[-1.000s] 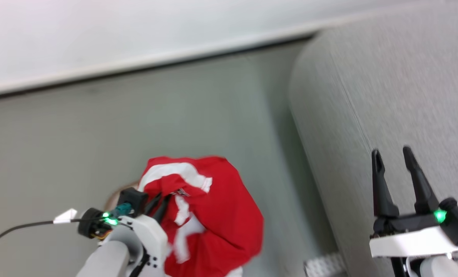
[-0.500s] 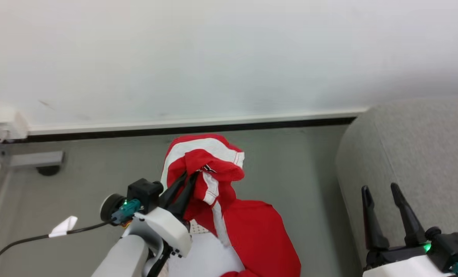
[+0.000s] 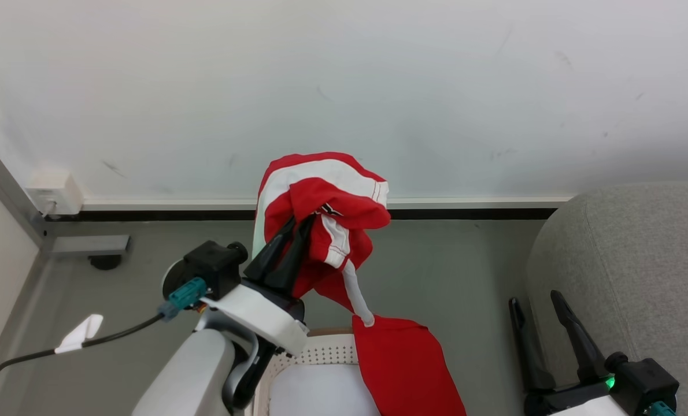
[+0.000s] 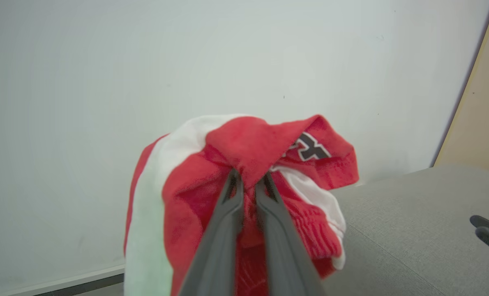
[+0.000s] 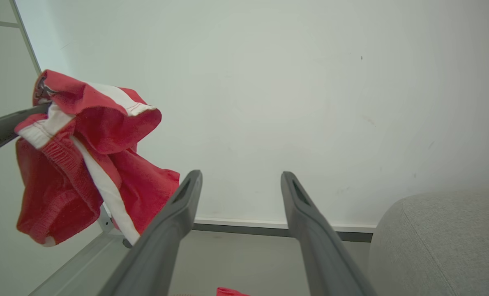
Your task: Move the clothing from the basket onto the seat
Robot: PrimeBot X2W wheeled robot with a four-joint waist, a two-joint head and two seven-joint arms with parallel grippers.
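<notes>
**Striped garment held above the basket**

Bare grey floor (image 3: 454,266) lies open between the cream-white perforated plastic basket (image 3: 326,353) and the rounded edge of the light-grey woven seat (image 3: 627,260) to the right. A white wall (image 3: 378,86) closes the far side. The left gripper (image 3: 299,221) is clamped on a bunched bright-red, white-striped garment (image 3: 321,185) above the basket, red cloth trailing over its right rim. The right gripper (image 3: 533,298), fingers spread and empty, hovers just beside the seat's edge

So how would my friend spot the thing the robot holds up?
Find the white wall, then the left gripper before it. The clothing pinched there is bunched red with a broad white stripe, unlike the plain red cloth at the basket.
</notes>
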